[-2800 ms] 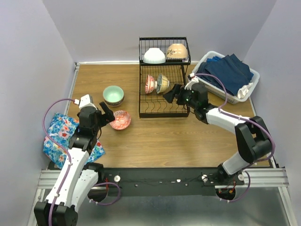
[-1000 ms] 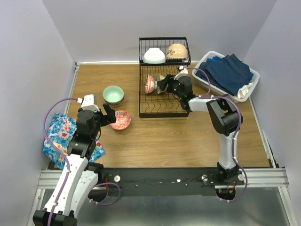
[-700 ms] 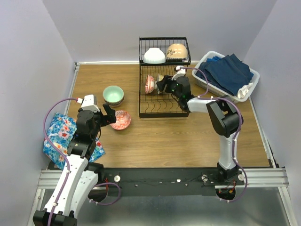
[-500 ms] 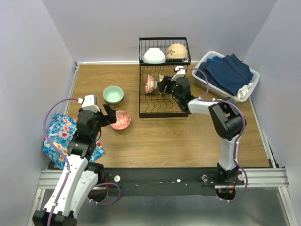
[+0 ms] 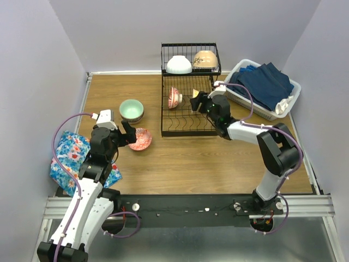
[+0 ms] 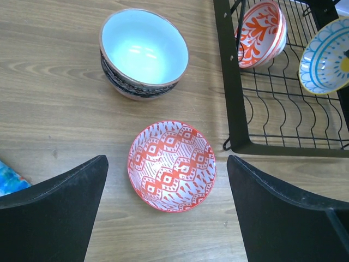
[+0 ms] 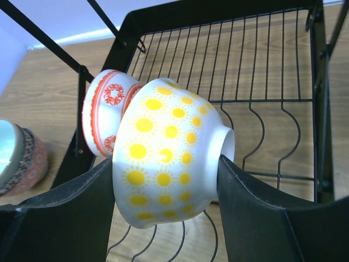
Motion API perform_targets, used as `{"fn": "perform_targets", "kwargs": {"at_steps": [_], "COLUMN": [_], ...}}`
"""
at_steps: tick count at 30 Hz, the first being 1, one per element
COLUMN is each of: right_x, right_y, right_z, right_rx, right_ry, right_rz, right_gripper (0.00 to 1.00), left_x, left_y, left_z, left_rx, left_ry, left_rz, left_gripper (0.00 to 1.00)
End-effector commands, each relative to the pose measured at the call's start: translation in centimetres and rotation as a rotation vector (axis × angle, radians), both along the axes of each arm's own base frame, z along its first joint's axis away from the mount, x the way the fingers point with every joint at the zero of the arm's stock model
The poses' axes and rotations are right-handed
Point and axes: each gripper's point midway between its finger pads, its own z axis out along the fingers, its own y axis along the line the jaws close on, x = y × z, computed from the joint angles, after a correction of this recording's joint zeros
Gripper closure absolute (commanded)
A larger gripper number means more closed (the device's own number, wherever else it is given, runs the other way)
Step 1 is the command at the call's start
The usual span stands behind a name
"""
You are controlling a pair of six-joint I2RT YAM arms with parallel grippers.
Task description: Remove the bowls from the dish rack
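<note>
Right end effector (image 7: 166, 174), clamped on the sun-dotted bowl (image 7: 158, 125), is being held over the dish rack (image 5: 188, 123) lower tray, while mint-green bowl (image 5: 131, 109) and red-patterned bowl (image 5: 139, 138) are lying unloaded on the worktop (image 5: 207, 158) and red-orange bowl (image 5: 174, 97), white bowl (image 5: 179, 65) and beige bowl (image 5: 204, 59) are still sitting racked.
</note>
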Motion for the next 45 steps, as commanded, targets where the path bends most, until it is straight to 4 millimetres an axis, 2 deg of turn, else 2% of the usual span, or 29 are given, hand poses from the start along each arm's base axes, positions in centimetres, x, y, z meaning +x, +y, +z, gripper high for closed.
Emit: {"fn": "perform_targets", "kwargs": {"at_steps": [1,3,5,6,8,10,11,12,14,16,17,19,20,24,29,38,45], "right_x": [-1.6,-2.6,-3.5,-4.3,-5.3,-6.8,-7.4,-8.2,-9.4,-10.7,-11.4,-12.5,-13.1,-15.0,-16.4,-17.8,-18.4], "right_y": [0.0,0.2,0.5,0.9,1.3,1.9,2.1,2.6,2.9,3.5,3.7,4.2,4.3,5.1,5.4,5.5,5.7], "right_z": [4.0,4.0,5.1,4.6,6.1,6.4,7.2,7.5,7.9,9.2,8.8,9.7,9.5,10.5,11.8,11.9,12.0], "right_rx": [0.138,0.158,0.192,0.203,0.256,0.306,0.329,0.351,0.414,0.491,0.506,0.555,0.567,0.625,0.71,0.781,0.805], "right_ry": [-0.038,-0.018,-0.014,0.007,0.003,0.026,0.019,0.025,0.045,0.044,0.059,0.064,0.073,0.077,0.071,0.098,0.104], "right_rz": [-0.001,0.029,0.06,0.093,0.131,0.191,0.213,0.258,0.29,0.343,0.358,0.404,0.419,0.505,0.57,0.609,0.624], "right_gripper": [0.84,0.84,0.84,0.84,0.84,0.84,0.84,0.84,0.84,0.84,0.84,0.84,0.84,0.84,0.84,0.84,0.84], "left_x": [0.1,0.2,0.6,0.8,1.3,1.9,2.3,2.6,3.2,3.6,3.8,4.1,4.2,4.7,5.2,4.7,3.9], "left_y": [-1.1,-1.4,-1.7,-2.3,-2.9,-4.0,-4.4,-4.8,-6.0,-7.3,-7.8,-9.0,-10.1,-12.6,-14.5,-16.7,-18.4], "left_z": [-0.7,-0.9,-0.9,-1.3,-0.7,-0.6,0.0,-0.3,0.6,0.4,0.8,0.3,1.1,1.6,0.8,-0.1,-0.7], "left_rx": [-0.033,-0.046,-0.065,-0.077,-0.105,-0.158,-0.181,-0.207,-0.247,-0.282,-0.292,-0.308,-0.333,-0.391,-0.454,-0.549,-0.605], "left_ry": [0.009,0.019,0.024,0.044,0.038,0.05,0.041,0.06,0.05,0.075,0.075,0.104,0.09,0.094,0.142,0.194,0.234], "left_rz": [-0.044,-0.053,-0.058,-0.08,-0.095,-0.122,-0.131,-0.131,-0.164,-0.183,-0.191,-0.208,-0.23,-0.257,-0.259,-0.297,-0.349], "left_gripper": [0.01,0.01,0.01,0.01,0.01,0.01,0.01,0.01,0.01,0.01,0.01,0.01,0.01,0.01,0.02,0.07,0.18]}}
